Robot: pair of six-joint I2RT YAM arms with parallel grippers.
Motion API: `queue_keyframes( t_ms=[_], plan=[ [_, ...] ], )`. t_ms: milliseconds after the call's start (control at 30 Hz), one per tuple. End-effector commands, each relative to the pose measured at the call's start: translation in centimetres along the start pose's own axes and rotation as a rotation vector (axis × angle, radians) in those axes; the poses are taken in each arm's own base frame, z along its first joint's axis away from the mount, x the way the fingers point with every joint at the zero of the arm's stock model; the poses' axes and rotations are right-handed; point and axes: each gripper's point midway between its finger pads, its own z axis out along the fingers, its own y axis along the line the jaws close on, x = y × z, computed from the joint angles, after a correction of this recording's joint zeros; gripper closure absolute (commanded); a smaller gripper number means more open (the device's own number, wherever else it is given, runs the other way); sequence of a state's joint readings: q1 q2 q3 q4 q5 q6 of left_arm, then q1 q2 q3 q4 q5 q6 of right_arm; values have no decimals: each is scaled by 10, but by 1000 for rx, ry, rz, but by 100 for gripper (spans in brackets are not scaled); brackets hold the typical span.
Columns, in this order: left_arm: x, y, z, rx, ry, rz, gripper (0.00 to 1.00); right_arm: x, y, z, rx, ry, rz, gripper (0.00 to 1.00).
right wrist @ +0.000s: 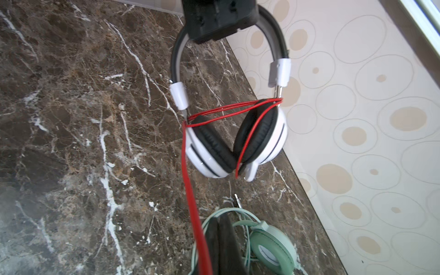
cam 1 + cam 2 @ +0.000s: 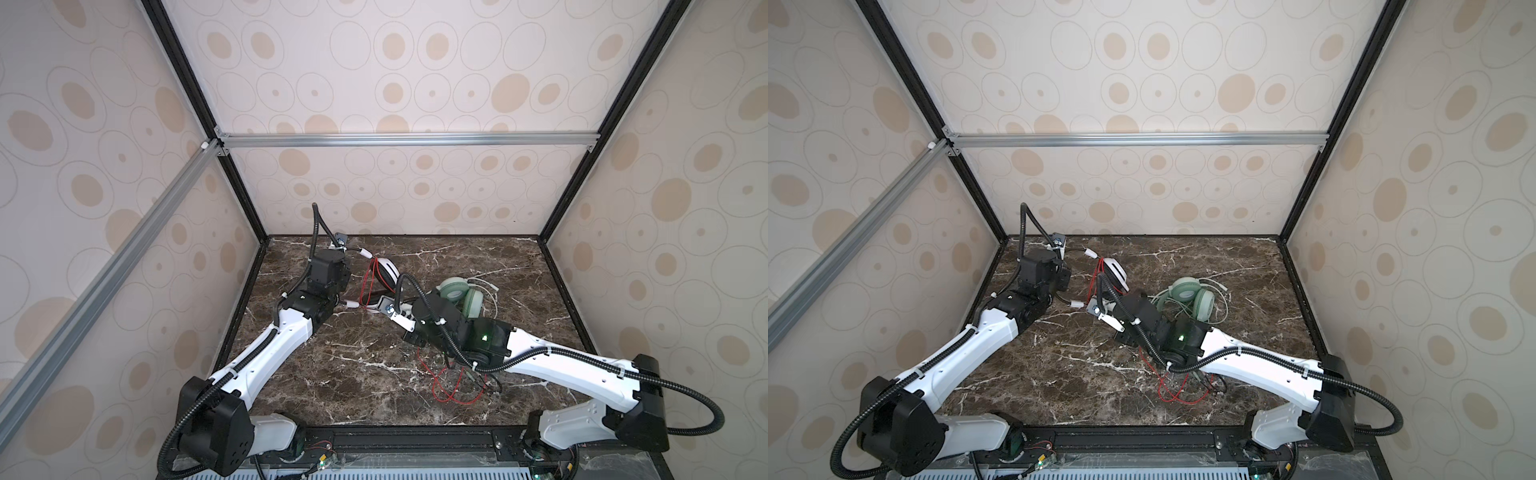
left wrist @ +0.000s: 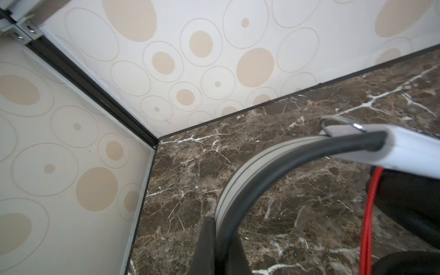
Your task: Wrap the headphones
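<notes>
Right gripper [image 1: 220, 222] pinches thin red cord [image 1: 183, 152] taut, I judge for winding; left gripper [image 3: 220, 229] clamps white black-padded headset [image 1: 204, 164] steady.

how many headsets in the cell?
2. White headset: back left, band pinched in the left gripper. Mint-green headset: lying on the table right of centre. None apparently hidden.

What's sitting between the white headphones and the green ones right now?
In the right wrist view, the red cord runs from the white headphones toward the green headphones, and a small metal plug lies on the marble table there.
</notes>
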State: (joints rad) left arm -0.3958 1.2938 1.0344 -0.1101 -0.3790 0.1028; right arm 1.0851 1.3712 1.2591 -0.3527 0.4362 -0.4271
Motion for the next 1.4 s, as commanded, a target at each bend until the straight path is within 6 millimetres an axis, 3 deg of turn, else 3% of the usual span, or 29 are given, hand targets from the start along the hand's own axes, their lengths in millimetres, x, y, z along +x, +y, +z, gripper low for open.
queue_keyframes(
  t_ms=[0, 200, 367, 500, 733, 1000, 1367],
  plan=[
    [-20, -19, -19, 153, -71, 9, 100, 3, -22, 2, 38, 52, -76, 100],
    [4, -39, -35, 293, -5, 18, 100, 5, -57, 12, 95, 70, -40, 96],
    [2, -62, -64, 480, -41, 7, 100, 6, -64, 20, 67, 42, 4, 93],
    [-10, -74, -93, 612, -108, -22, 100, 14, -70, 31, 53, 32, 59, 92],
    [-26, -74, -128, 711, -179, -26, 100, 24, -82, 38, 10, 4, 185, 91],
    [-40, -75, -149, 781, -234, -41, 100, 43, -85, 45, -57, -20, 343, 89],
    [-102, -59, -194, 860, -403, -113, 100, 30, -69, 31, -195, -224, 543, 84]
  ],
)
